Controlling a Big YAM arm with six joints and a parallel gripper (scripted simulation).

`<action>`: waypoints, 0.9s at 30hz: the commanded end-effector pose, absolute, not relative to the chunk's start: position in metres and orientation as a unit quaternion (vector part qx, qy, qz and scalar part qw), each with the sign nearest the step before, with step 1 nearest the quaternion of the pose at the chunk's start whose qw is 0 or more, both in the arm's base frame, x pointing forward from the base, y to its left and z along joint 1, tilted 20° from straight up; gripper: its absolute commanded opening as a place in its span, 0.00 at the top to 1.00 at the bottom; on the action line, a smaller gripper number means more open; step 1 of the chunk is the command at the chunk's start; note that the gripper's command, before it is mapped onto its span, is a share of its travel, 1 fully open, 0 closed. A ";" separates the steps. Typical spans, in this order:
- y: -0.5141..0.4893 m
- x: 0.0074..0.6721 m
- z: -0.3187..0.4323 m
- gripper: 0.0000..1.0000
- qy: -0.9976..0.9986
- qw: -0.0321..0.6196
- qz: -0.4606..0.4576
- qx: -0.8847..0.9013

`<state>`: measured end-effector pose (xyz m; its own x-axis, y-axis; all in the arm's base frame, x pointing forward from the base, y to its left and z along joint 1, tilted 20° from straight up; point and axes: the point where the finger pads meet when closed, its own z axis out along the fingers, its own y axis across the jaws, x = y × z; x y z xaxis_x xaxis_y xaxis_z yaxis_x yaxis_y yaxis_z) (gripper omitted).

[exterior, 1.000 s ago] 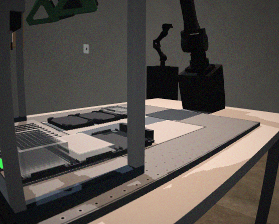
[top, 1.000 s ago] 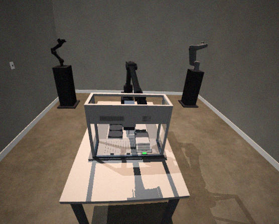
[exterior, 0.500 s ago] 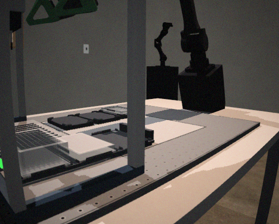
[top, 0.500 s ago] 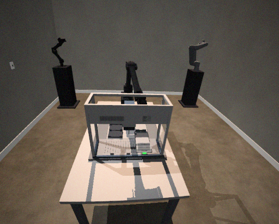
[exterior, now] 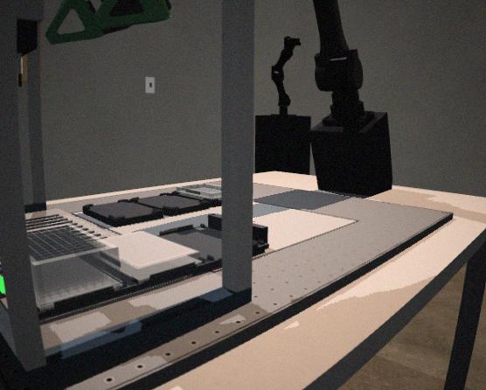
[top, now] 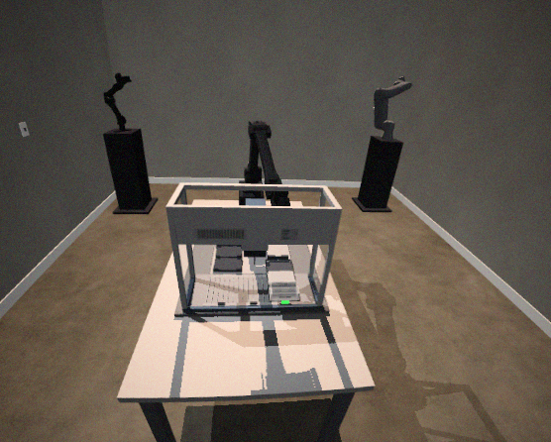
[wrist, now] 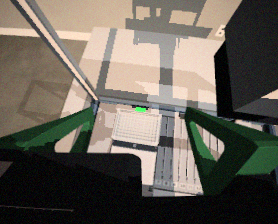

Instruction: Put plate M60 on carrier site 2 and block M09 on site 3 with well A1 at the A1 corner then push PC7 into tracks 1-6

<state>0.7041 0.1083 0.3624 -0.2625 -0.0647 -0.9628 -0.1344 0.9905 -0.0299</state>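
Note:
The carrier PC7 [exterior: 144, 262] lies in the tracks at the rails' left side, under the instrument frame. A green lamp [top: 284, 302] is lit behind it; the lamp also shows in the wrist view [wrist: 140, 108]. The clear deep-well block M09 [exterior: 65, 271] sits on the site nearest the lamp and shows in the wrist view [wrist: 136, 127]. The flat white 384-well plate M60 [exterior: 149, 249] sits on the middle site. The site next to the handle [exterior: 238, 232] is bare. My gripper [exterior: 105, 13] is open and empty, high above the carrier; its green fingers spread wide.
Nests S3 [exterior: 120, 212] and S2 [exterior: 170, 202] are dark and bare. Plate M06 [exterior: 201, 190] rests on nest S1. The frame's posts [exterior: 238, 144] and top beam [top: 253, 220] surround the rails. Open tracks [top: 233, 287] lie beside the carrier.

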 end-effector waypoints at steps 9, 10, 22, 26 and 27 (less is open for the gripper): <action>0.102 0.688 0.409 0.00 0.766 0.639 0.026 -0.060; 0.106 0.684 0.407 0.00 0.766 0.639 0.028 -0.061; 0.116 0.647 0.390 0.00 0.767 0.638 0.037 -0.059; 0.117 0.632 0.383 0.00 0.768 0.637 0.037 -0.058; 0.117 0.629 0.382 0.00 0.768 0.637 0.037 -0.058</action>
